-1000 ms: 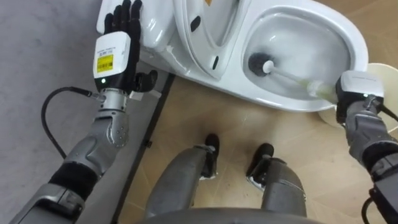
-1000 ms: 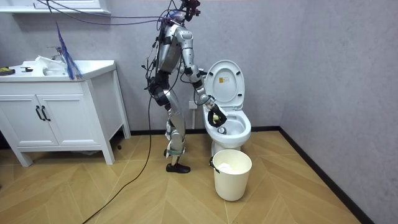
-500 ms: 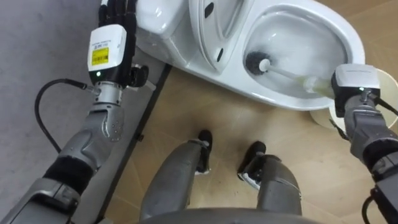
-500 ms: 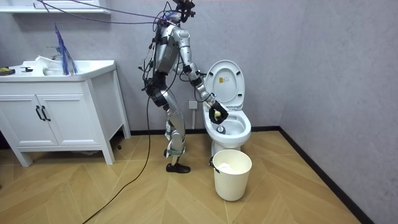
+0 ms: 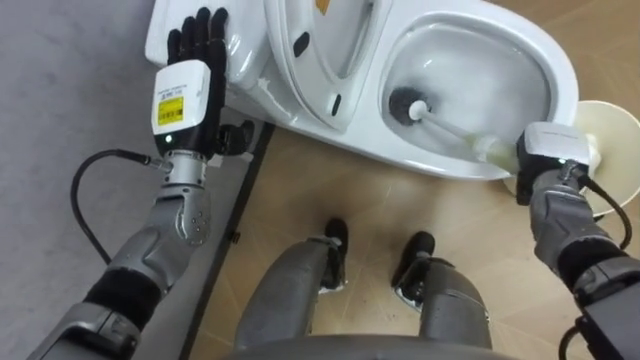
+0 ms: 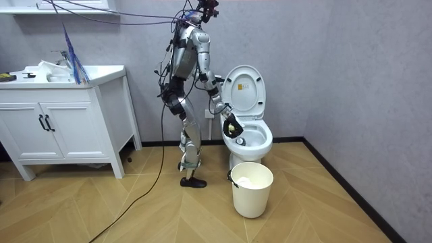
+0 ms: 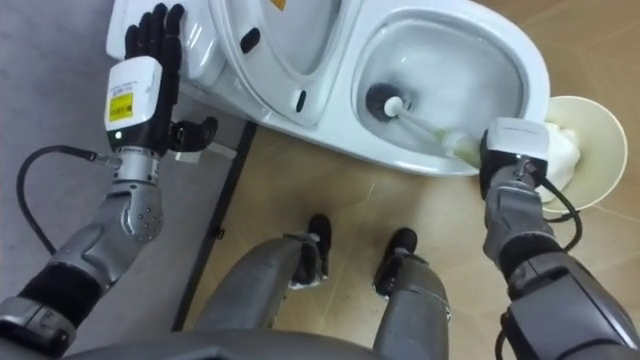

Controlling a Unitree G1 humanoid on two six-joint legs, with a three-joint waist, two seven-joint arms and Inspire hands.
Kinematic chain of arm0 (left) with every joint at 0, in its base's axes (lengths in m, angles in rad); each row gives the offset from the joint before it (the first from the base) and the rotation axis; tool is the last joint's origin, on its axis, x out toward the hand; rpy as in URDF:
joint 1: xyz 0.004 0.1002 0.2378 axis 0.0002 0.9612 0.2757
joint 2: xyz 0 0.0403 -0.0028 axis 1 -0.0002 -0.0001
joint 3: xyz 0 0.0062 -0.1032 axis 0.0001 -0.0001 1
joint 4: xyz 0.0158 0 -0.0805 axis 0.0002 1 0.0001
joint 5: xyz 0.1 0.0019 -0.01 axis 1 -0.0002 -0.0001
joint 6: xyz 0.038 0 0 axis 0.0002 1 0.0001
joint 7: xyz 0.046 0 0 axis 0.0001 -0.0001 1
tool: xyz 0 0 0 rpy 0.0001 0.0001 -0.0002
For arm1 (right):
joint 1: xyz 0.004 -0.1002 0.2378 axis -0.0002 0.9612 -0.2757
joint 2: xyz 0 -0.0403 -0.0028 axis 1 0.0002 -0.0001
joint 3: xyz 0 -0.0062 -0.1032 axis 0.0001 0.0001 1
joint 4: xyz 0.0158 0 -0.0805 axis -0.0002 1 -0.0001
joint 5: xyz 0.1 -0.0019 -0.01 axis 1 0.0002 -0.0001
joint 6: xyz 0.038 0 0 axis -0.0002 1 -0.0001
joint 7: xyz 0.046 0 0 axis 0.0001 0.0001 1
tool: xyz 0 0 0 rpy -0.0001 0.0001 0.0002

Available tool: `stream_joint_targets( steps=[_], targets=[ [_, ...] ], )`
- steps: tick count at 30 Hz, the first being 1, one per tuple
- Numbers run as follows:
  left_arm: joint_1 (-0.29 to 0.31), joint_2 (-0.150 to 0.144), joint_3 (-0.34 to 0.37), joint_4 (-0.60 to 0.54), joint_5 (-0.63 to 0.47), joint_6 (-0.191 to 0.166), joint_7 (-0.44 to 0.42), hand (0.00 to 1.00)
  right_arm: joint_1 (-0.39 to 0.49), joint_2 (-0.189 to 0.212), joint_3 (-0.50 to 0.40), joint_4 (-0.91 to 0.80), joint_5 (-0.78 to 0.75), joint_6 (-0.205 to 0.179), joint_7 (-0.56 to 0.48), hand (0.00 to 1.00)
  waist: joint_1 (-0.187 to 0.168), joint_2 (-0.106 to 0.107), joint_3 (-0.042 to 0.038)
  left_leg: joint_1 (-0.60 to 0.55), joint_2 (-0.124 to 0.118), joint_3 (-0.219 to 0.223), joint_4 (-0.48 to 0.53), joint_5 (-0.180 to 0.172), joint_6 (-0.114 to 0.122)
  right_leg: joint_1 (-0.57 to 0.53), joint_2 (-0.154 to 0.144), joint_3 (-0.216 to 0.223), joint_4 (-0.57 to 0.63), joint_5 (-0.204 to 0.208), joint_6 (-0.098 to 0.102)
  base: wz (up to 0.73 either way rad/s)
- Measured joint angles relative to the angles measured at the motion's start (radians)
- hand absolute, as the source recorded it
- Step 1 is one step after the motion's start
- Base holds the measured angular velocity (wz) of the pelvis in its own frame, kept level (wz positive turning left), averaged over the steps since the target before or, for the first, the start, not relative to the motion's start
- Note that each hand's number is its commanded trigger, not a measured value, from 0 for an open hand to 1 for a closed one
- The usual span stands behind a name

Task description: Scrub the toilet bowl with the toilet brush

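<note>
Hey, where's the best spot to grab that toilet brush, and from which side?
Grip the toilet brush by the pale outer end of its handle, coming from the robot's right. Its head sits down in the toilet bowl and the handle slants up over the rim there, where the right hand holds it.

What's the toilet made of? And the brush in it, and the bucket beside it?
The toilet looks like glazed ceramic: smooth white, with shiny highlights on the rim. The brush seems plastic: dark bristly head, pale handle. The bucket is probably plastic too, plain matt cream; its look leaves that open.
</note>
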Motion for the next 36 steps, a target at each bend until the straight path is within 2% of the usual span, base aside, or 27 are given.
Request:
stream_joint_targets(
  steps=[2,4,5,7,10,12,16,21,24,27,29,33,36],
  targets=[
    [-0.006,0.0,0.0,-0.006,-0.008,0.003,0.0,0.0,-0.014,0.004,-0.008,0.045,0.124,-0.029,-0.001,1.0,0.001,-0.003,0.0019,-0.007,-0.003,0.004,0.005,0.0,0.0,-0.016,-0.01,0.006,0.018,-0.005,-0.001,0.0],
    [-0.015,0.002,0.001,-0.006,-0.007,0.004,0.0,0.0,-0.017,0.009,-0.056,0.064,0.264,-0.064,0.001,1.0,-0.014,-0.013,0.0048,-0.014,-0.026,0.007,0.007,0.002,0.003,-0.048,-0.042,0.019,0.07,-0.034,0.009,0.2],
    [-0.017,0.003,0.002,-0.006,-0.008,0.005,0.0,0.0,-0.018,0.009,-0.07,0.066,0.314,-0.078,0.0,1.0,-0.02,-0.016,0.0066,-0.016,-0.029,0.008,0.009,0.002,0.004,-0.052,-0.046,0.02,0.076,-0.036,0.01,0.12],
    [-0.017,0.003,0.001,-0.006,-0.01,0.005,0.001,0.0,-0.024,0.016,-0.117,0.073,0.517,-0.118,-0.001,1.0,-0.028,-0.022,0.0096,-0.02,-0.036,0.009,0.011,0.004,0.008,-0.057,-0.054,0.024,0.084,-0.038,0.014,0.05],
    [-0.016,0.004,0.001,-0.006,-0.01,0.004,0.001,0.0,-0.03,0.02,-0.122,0.091,0.617,-0.123,0.008,1.0,-0.039,-0.041,0.0108,-0.025,-0.036,0.008,0.022,0.004,0.008,-0.057,-0.055,0.026,0.088,-0.039,0.017,0.02],
    [-0.018,0.005,0.001,-0.006,-0.017,0.004,0.001,0.0,-0.03,0.021,-0.121,0.096,0.629,-0.125,0.017,1.0,-0.046,-0.048,0.0098,-0.027,-0.036,0.008,0.024,0.004,0.008,-0.056,-0.055,0.024,0.087,-0.038,0.018,0.05],
    [-0.019,0.004,0.0,-0.003,-0.065,0.008,-0.001,0.0,-0.029,0.025,-0.121,0.124,0.626,-0.128,0.019,1.0,-0.057,-0.048,0.0095,-0.021,-0.036,-0.001,0.027,0.007,0.012,-0.043,-0.059,0.01,0.084,-0.036,0.017,0.03],
    [-0.016,0.002,0.0,0.006,-0.062,0.018,-0.005,0.0,-0.028,0.038,-0.121,0.129,0.576,-0.133,0.02,1.0,-0.055,-0.045,0.0087,-0.019,-0.032,-0.007,0.03,0.007,0.012,-0.038,-0.051,0.009,0.083,-0.034,0.015,0.0],
    [-0.006,-0.003,0.0,0.019,-0.062,0.019,-0.011,0.0,-0.003,0.043,-0.12,0.145,0.559,-0.15,0.027,1.0,-0.053,-0.038,0.0092,0.001,-0.034,-0.016,0.025,0.006,0.012,-0.014,-0.05,0.001,0.079,-0.035,0.015,0.07],
    [0.006,-0.003,0.003,0.024,-0.06,0.039,-0.024,0.0,0.034,0.042,-0.122,0.15,0.561,-0.151,0.032,1.0,-0.049,-0.035,0.0092,0.008,-0.036,-0.016,0.02,0.005,0.013,-0.008,-0.051,0.001,0.082,-0.038,0.017,0.02],
    [0.024,-0.003,0.017,0.022,-0.06,0.036,-0.031,0.0,0.061,0.043,-0.124,0.148,0.556,-0.153,0.033,1.0,-0.046,-0.034,0.0081,0.012,-0.039,-0.015,0.008,0.005,0.013,-0.008,-0.052,0.002,0.084,-0.04,0.017,0.0],
    [0.074,-0.003,0.072,0.035,-0.063,0.035,-0.032,0.0,0.124,0.042,-0.139,0.154,0.558,-0.186,0.034,1.0,-0.053,-0.034,0.0067,0.023,-0.039,-0.009,0.007,0.005,0.012,-0.006,-0.061,0.003,0.089,-0.044,0.015,-0.02],
    [0.117,-0.003,0.093,0.055,-0.063,0.034,-0.043,0.0,0.142,0.044,-0.145,0.168,0.56,-0.193,0.037,1.0,-0.069,-0.038,0.0037,0.067,-0.047,-0.009,-0.018,0.006,0.012,0.033,-0.069,-0.002,0.085,-0.052,0.018,0.03]
  ],
)
